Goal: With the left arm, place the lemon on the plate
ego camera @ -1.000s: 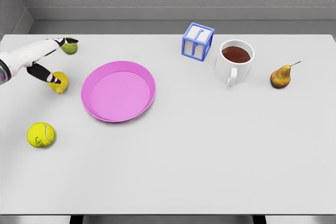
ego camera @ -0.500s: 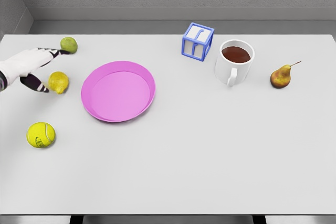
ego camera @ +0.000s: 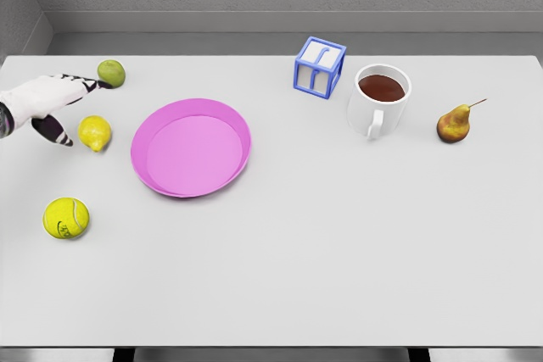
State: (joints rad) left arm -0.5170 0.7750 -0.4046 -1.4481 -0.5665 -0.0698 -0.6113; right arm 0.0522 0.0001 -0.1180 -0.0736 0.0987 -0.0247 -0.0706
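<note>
Yellow lemon (ego camera: 94, 132) on table, beside spread left hand (ego camera: 47, 103), off plate (ego camera: 191, 147)

A white, smooth-shelled left robot hand (ego camera: 42, 103) shows at the picture's left edge. Its fingers (ego camera: 81, 84) are white with black segments at the joints and dark tips, and the thumb is mostly black. A dark band with a hint of colour sits at the wrist, right at the frame's edge.

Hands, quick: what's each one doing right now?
Left hand: open, holding nothing, just left of the lemon.
Right hand: not in view.
</note>
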